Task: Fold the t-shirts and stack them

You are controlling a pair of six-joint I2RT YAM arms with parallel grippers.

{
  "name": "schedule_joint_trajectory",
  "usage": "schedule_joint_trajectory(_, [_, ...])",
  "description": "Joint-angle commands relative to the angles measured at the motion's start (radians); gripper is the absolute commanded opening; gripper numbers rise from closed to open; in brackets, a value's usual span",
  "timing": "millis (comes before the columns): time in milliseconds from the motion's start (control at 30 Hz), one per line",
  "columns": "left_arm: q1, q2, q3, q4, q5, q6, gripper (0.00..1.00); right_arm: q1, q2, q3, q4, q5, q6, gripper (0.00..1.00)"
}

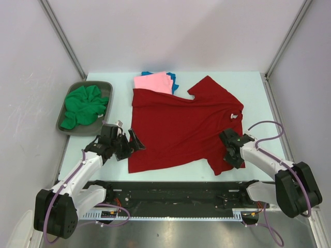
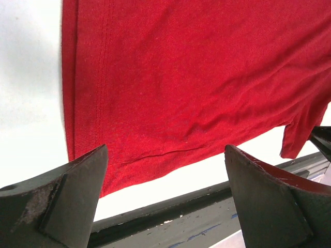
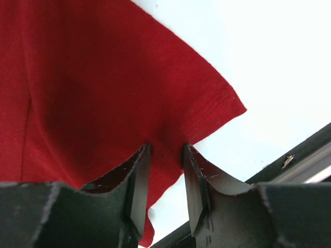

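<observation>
From above, the dark red soft cloth t-shirt [image 1: 181, 129] lies spread out flat in the middle of the pale table [image 1: 258, 93]. A pink folded cloth shirt [image 1: 152, 82] sits at the far edge on top of a blue cloth shirt [image 1: 174, 78]. A green crumpled cloth shirt [image 1: 83, 106] fills the grey metal tray [image 1: 106, 84] on the left. The left gripper [image 1: 133, 140] is just beside the red shirt's near left corner, and the right gripper [image 1: 227, 143] is on its near right sleeve. In the left wrist view, the left gripper [image 2: 165, 160] has its jaws wide apart and holds nothing. The red shirt [image 2: 196, 77] lies flat below it, with its bottom corner [image 2: 83, 150] near one finger. In the right wrist view, the right gripper [image 3: 165, 152] has its jaws close together with a bit of the sleeve [image 3: 207, 108] bunched between them. I cannot tell if the cloth is squeezed tight yet. The step looks like grabbing the shirt for a fold. To do it well, the right side should pinch the sleeve firmly before it lifts. The left should come down on the corner and take a good bite of cloth, not just the thin edge. Then both should lift low and together, so the shirt folds straight.
</observation>
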Motion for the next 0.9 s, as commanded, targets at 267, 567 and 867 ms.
schedule_joint_trajectory(267, [0.006,-0.001,0.021,-0.007,0.033,0.032,0.99,0.052,0.057,-0.005,0.001,0.005,0.035,0.00])
schedule_joint_trajectory(567, [0.006,-0.023,0.039,-0.036,0.038,0.035,0.99,0.339,-0.032,-0.006,-0.162,-0.027,0.290,0.00])
schedule_joint_trajectory(867, [0.006,-0.049,0.036,-0.050,0.037,0.023,0.99,0.569,-0.024,-0.008,-0.251,-0.031,0.488,0.00])
